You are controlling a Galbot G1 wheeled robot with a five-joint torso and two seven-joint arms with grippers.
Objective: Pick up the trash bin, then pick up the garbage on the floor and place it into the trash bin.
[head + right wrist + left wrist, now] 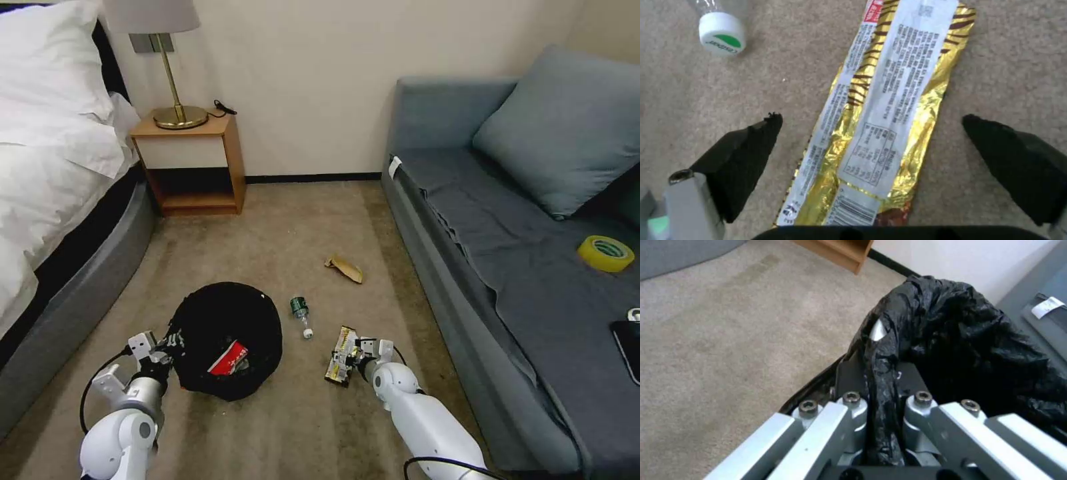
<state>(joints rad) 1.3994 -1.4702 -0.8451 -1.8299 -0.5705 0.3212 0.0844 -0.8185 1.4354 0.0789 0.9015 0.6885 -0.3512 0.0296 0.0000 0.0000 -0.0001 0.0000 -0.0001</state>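
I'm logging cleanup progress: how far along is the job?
Done: left gripper is shut on the trash bin rim, red-and-white wrapper inside. In hand: right gripper open, straddling the gold wrapper, not gripping. Left: bottle and tan wrapper on the carpet.

Black crinkly trash bin [227, 333], gold wrapper [880, 110] striped brown with white panel, green-labelled bottle [301, 313], yellow tape roll [605, 253].

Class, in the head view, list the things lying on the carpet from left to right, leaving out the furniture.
trash bin → small bottle → gold snack wrapper under the right tool, with the tan wrapper farther back.
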